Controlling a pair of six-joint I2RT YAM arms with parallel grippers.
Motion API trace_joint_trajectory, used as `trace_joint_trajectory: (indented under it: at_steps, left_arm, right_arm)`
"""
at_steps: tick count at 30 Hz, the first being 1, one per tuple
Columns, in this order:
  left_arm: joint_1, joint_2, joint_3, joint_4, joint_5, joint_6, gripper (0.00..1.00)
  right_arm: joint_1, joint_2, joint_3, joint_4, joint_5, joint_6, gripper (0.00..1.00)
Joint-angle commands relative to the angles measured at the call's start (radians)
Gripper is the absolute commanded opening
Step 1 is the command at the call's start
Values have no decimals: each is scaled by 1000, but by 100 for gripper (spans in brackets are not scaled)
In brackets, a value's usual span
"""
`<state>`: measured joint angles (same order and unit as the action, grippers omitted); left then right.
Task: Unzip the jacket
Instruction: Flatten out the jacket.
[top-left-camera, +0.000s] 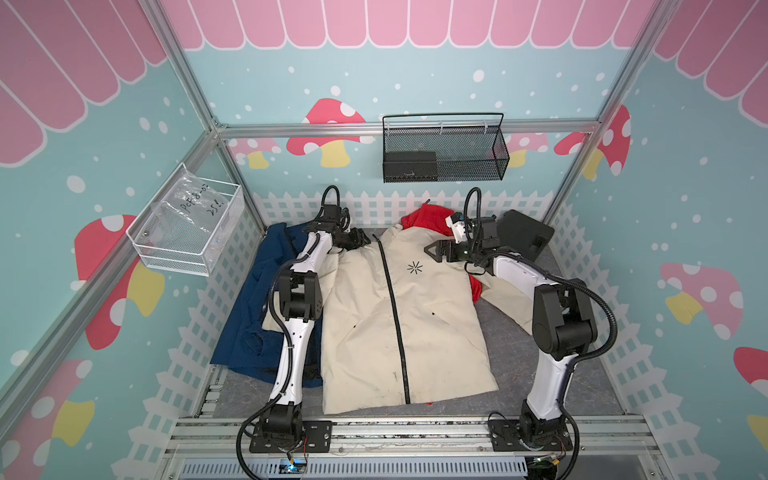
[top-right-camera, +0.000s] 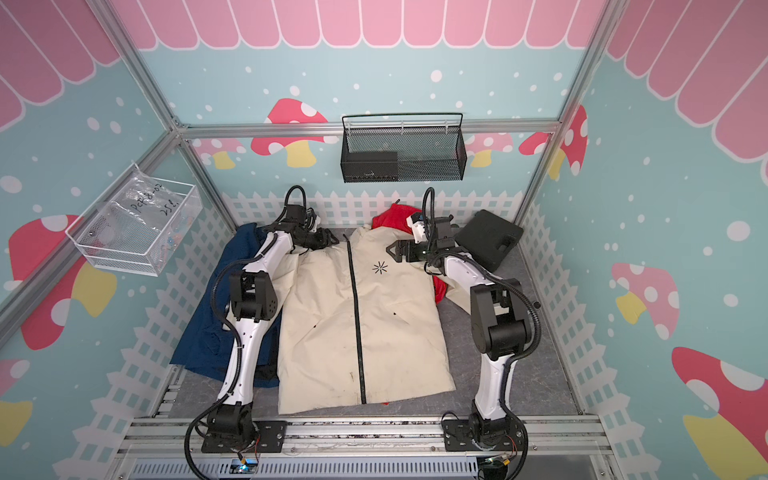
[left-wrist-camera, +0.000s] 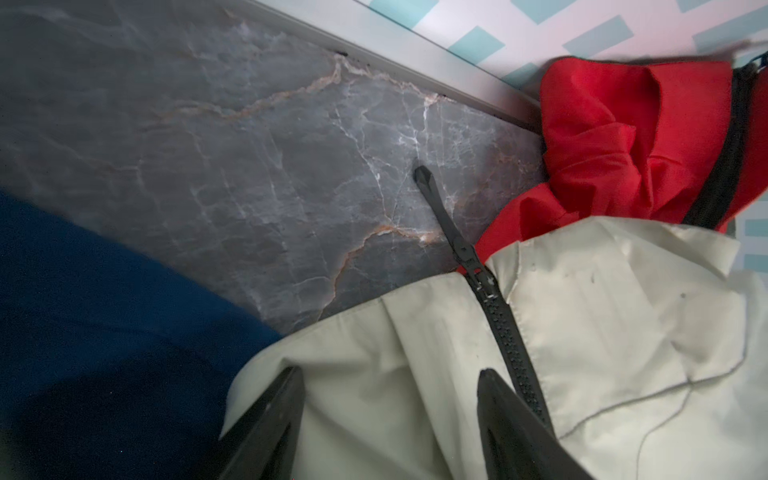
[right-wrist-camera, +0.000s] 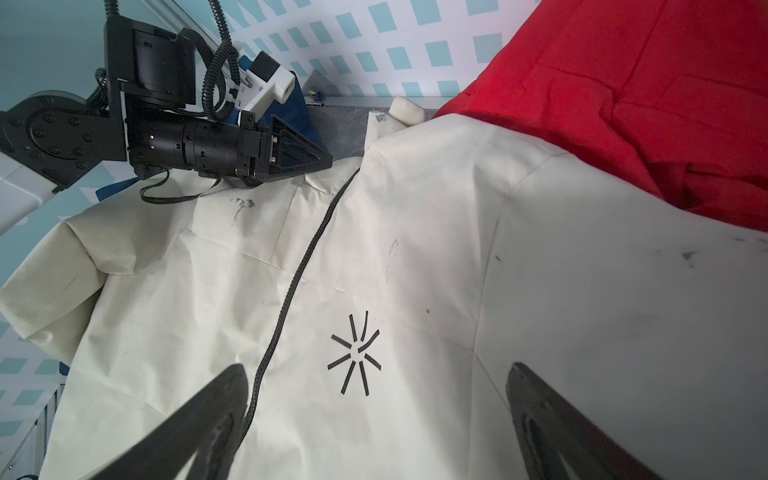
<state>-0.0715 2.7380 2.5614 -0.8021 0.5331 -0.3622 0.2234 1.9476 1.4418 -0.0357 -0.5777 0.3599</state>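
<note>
Cream woven jacket (top-left-camera: 357, 332), black toothed zipper (top-left-camera: 396, 316), grey marbled table (top-left-camera: 519, 374).

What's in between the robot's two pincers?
The top of the cream jacket, with its black zipper zipped shut and running down between them. Both top views show it.
</note>
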Motion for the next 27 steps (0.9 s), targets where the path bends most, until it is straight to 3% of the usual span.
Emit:
trace_joint_trajectory:
  at_steps: [1, 8, 12, 17, 21, 25, 27]
  left_arm:
    - [-4, 71, -3, -35, 89, -32, 61]
    - [2, 81, 12, 96, 252, -96, 17]
    - [7, 6, -60, 283, 317, -137, 0]
    - [6, -172, -276, 557, 338, -120, 0]
    - [6, -330, -522, 887, 367, -151, 0]
    - [6, -426, -761, 1494, 423, -344, 0]
    - [7, -429, -788, 1707, 446, -474, 0]
  right_arm:
    - [5, 2, 17, 13, -17, 5, 98]
    - [5, -8, 15, 16, -11, -8, 98]
    - [5, -12, 6, 40, -21, -29, 98]
    - [5, -40, -55, 160, -44, -53, 99]
    - [7, -120, -158, 339, -65, -77, 99]
    - [8, -160, -210, 449, -176, -117, 100]
    - [8, -172, -228, 509, -254, -99, 96]
